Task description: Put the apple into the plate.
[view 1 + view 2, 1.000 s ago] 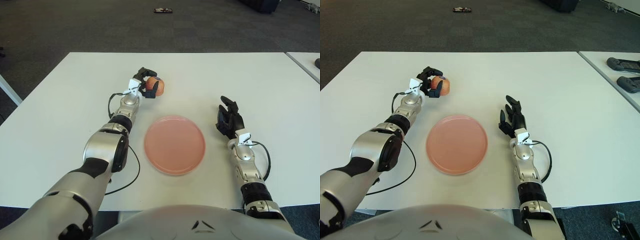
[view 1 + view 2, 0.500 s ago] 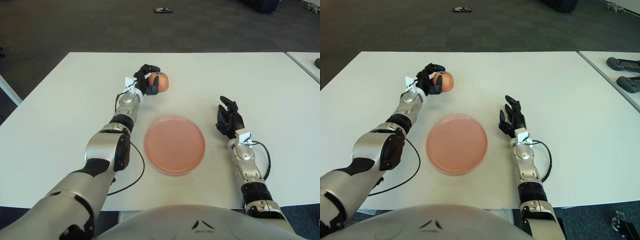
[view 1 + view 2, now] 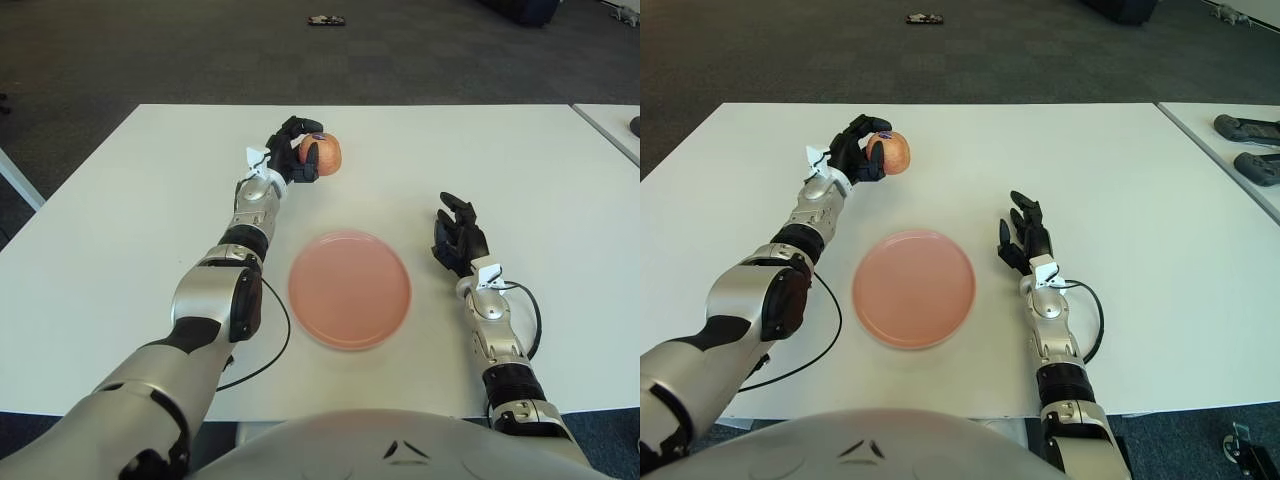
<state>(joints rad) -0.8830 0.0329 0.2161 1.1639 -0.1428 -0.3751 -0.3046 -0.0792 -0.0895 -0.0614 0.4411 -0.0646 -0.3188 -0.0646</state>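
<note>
Apple's (image 3: pixel 322 152) left side being covered by left hand (image 3: pixel 291 158); dark object on floor (image 3: pixel 326 20) being rendered too small to identify.

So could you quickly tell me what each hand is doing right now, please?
Left hand: closed on the apple, beyond the plate.
Right hand: open, holding nothing, right of the plate.

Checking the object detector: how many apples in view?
1. The apple is held in the left hand, beyond the empty pink plate. Right hand shows right of the plate, holding nothing. Nothing seems hidden.
</note>
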